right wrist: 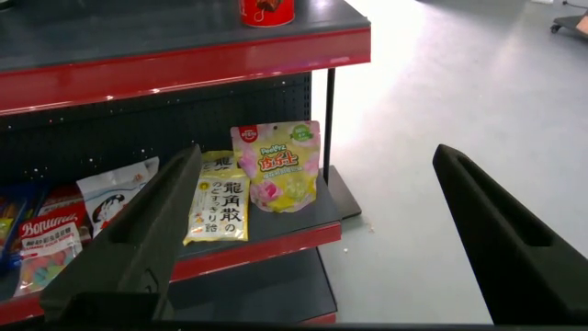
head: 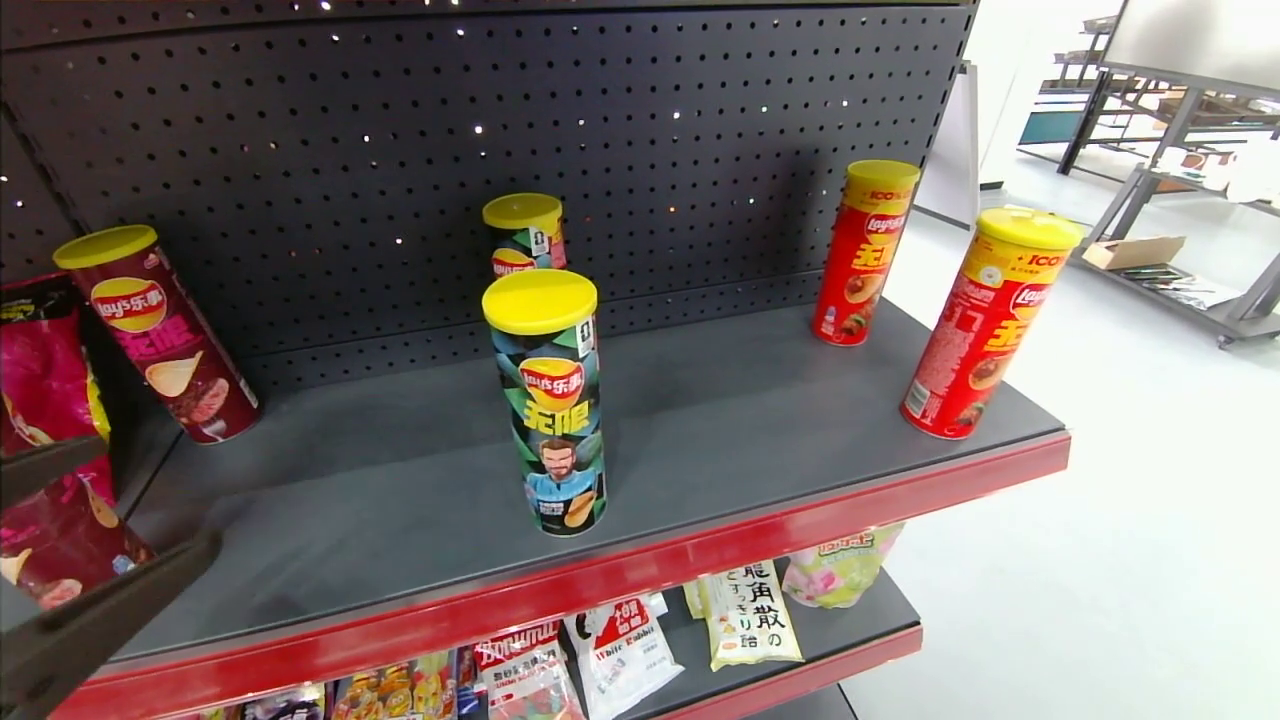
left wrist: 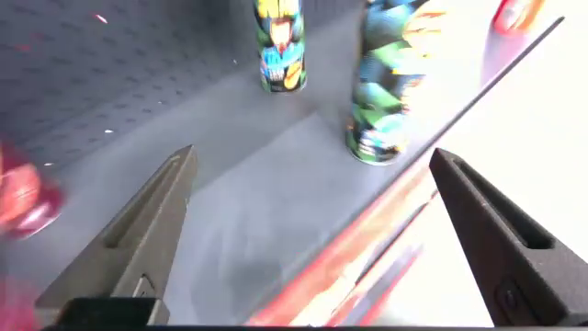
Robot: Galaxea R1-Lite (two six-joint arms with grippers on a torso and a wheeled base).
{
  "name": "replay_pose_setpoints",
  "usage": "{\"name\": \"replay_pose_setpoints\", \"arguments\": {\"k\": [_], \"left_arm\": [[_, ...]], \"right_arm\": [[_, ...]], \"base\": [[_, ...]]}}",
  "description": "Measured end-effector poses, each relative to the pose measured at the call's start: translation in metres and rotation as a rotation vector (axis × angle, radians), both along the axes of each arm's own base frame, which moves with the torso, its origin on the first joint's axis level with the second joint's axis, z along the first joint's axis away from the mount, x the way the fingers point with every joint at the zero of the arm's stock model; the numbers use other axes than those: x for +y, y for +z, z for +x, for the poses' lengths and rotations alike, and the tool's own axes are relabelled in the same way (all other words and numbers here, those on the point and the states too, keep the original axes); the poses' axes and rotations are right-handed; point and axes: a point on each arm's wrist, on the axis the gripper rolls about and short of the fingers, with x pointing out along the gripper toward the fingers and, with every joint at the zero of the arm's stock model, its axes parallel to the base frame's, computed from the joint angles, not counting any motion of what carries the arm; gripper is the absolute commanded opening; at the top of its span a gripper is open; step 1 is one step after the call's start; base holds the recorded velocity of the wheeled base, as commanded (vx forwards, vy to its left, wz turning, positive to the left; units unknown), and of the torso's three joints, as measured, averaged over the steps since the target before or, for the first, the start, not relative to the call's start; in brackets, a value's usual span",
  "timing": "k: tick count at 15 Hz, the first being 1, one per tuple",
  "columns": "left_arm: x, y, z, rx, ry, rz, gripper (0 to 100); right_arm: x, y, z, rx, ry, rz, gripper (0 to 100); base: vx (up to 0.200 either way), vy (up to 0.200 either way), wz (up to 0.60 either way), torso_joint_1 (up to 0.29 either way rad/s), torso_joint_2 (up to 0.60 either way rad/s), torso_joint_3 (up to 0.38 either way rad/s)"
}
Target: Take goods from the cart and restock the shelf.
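- left gripper point(left wrist: 308, 170): fingers spread wide, nothing between them; at the front left corner of the upper shelf point(head: 380, 500)
- right gripper point(right wrist: 317, 156): fingers spread wide, nothing between them; before the front edge of the lower shelf point(right wrist: 335, 188)
- front green can point(head: 550, 400): yellow lid; upright near the middle of the upper shelf's front edge; well apart from the left gripper
- rear green can point(head: 525, 235): directly behind the front one, at the back edge against the pegboard point(head: 400, 130)
- maroon can point(head: 160, 335): at the back left corner; just beside the magenta bags point(head: 45, 380)
- rear red can point(head: 865, 255): at the back right corner
- corner red can point(head: 985, 325): at the front right corner
- snack bags point(right wrist: 220, 198): lying in a row along the lower shelf
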Motion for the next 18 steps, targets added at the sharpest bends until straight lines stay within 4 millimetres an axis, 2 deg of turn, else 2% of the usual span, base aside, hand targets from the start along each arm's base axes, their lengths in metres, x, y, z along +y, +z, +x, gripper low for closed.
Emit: {"name": "replay_pose_setpoints", "arguments": {"k": [2,3,5,6,10,17,18], "left_arm": [[0.010,-0.010,-0.043,-0.041,0.041,-0.012,100],[0.016,-0.018,-0.062,-0.057,0.115,-0.013,100],[0.025,-0.036,-0.087,-0.062,0.289,-0.006,100],[0.026,-0.041,-0.093,-0.081,0.292,-0.014,100],[0.028,-0.051,-0.102,-0.113,0.301,-0.026,100],[0.030,-0.056,-0.104,-0.110,0.344,-0.020,100],[0.030,-0.057,-0.104,-0.109,0.345,-0.019,100]], "right_arm": [[0.000,0.000,0.000,0.000,0.000,0.000,100],[0.000,0.000,0.000,0.000,0.000,0.000,100],[0.000,0.000,0.000,0.000,0.000,0.000,100],[0.000,0.000,0.000,0.000,0.000,0.000,100],[0.000,0.000,0.000,0.000,0.005,-0.006,100],[0.000,0.000,0.000,0.000,0.005,-0.007,100],[0.000,0.000,0.000,0.000,0.005,-0.005,100]], "base": [[0.000,0.000,0.00,0.000,0.00,0.000],[0.000,0.000,0.00,0.000,0.00,0.000],[0.000,0.000,0.00,0.000,0.00,0.000],[0.000,0.000,0.00,0.000,0.00,0.000],[0.000,0.000,0.00,0.000,0.00,0.000],[0.000,0.000,0.60,0.004,0.00,0.004],[0.000,0.000,0.00,0.000,0.00,0.000]]}}
